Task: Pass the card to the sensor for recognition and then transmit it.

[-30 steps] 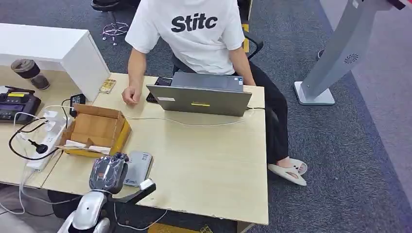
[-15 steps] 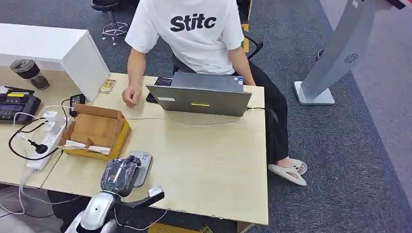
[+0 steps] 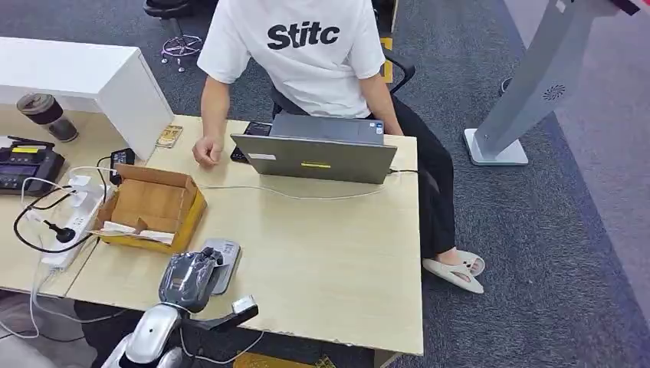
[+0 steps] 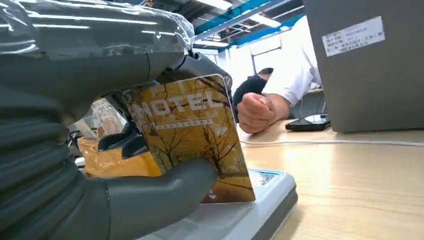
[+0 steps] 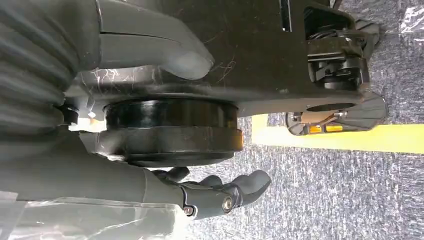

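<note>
My left robot hand (image 4: 125,200) pinches the card (image 4: 192,135) upright over the sensor (image 3: 224,261) on the bench (image 3: 329,253).

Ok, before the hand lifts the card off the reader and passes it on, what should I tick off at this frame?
1. Card held by left hand, thumb across its face: ok.
2. Card over the grey sensor: ok.
3. Card touching the sensor: cannot tell; its lower edge sits close above the top.
4. Recognition confirmed: cannot tell, no indicator visible.
5. Person's hand ready to receive: not ok, it rests as a fist by the laptop.
6. Right hand empty: ok.
</note>
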Controlling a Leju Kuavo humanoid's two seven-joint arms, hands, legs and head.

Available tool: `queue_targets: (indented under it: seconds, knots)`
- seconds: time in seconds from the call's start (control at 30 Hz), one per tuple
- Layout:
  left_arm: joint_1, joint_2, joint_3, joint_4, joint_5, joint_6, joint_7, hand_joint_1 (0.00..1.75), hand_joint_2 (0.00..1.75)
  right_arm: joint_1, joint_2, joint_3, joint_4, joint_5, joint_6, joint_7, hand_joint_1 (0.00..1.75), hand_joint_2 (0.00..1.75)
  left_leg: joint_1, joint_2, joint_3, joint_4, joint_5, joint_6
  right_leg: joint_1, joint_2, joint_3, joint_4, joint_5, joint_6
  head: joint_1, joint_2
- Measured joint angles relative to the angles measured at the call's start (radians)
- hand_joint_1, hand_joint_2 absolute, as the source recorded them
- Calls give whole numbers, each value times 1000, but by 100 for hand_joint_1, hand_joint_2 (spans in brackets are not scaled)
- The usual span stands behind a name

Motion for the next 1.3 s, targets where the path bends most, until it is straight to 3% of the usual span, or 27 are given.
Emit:
queue_targets:
  seconds: [0.23, 0.4, 0.53, 1.03, 1.3]
  knots:
    - [-18, 29, 3, -15, 22, 34, 15, 175, 175, 1, 0, 0, 0, -17, 0, -3, 0, 175, 1, 0, 0, 0, 1, -1, 0, 0, 0, 0, 0, 0, 0, 0]
    - [-96, 47, 53, -75, 204, 51, -67, 175, 175, 1, 0, 0, 0, -16, -15, -24, 0, 175, 1, 0, 0, 0, 1, -1, 0, -1, 0, 0, 1, -1, 0, 0]
    - [-161, 66, 96, -89, 255, 45, -107, 175, 175, 1, 0, 0, 0, -16, -24, -33, 0, 175, 1, 0, 0, 0, 2, -2, 0, 0, 0, 1, 1, -2, 0, 0]
    - [-286, 119, 129, -81, 228, 25, -125, 175, 175, 0, 0, 0, 0, -10, -27, -21, 0, 175, 1, 0, 0, 0, 2, -2, 1, 0, 0, 1, 2, -2, 0, 0]
    - [-412, 162, 126, -20, 107, -24, -82, 175, 175, -1, 0, 0, 0, 6, -20, 1, 0, 175, 2, 0, 0, 0, 3, -3, 1, 0, -1, 1, 2, -3, 0, 0]
